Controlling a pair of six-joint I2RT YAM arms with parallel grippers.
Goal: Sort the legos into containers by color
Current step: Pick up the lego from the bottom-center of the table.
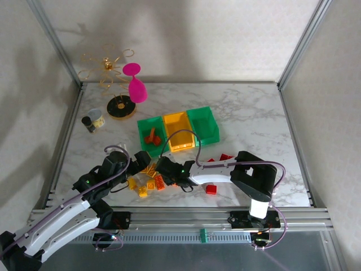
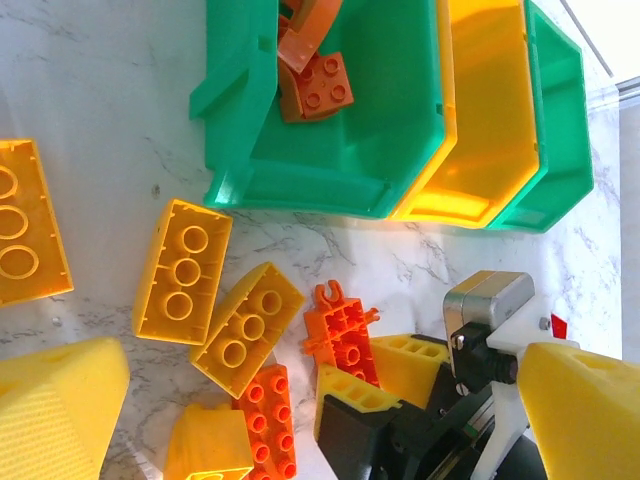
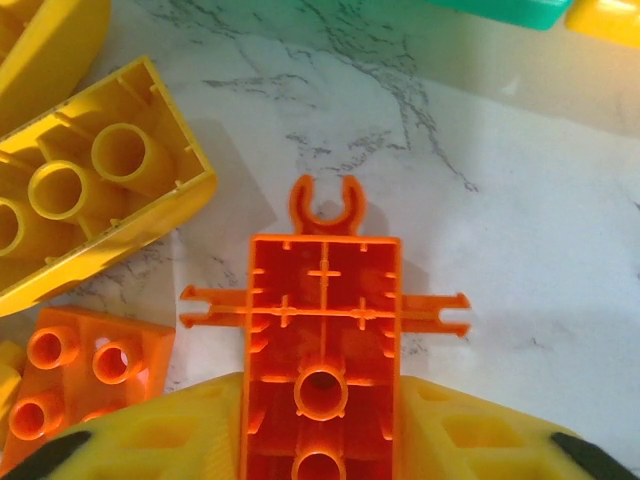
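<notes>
Marble bench (image 1: 248, 113), pale walls behind. L pincer (image 1: 138, 162) spread wide, yellow legos (image 2: 185, 270) just ahead of it. R pincer (image 3: 322, 425) pinching an orange lego (image 3: 322, 300), underside up, yellow legos to its left. Beyond both pincers, touching side by side: green bin (image 1: 151, 135) w/ orange pieces, yellow bin (image 1: 179, 131), 2nd green bin (image 1: 204, 125).

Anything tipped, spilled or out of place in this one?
The small jar near the left edge of the table stands upright. Several yellow bricks lie hollow side up, as does the orange clip piece between the right gripper's fingers. The three bins stand upright.
</notes>
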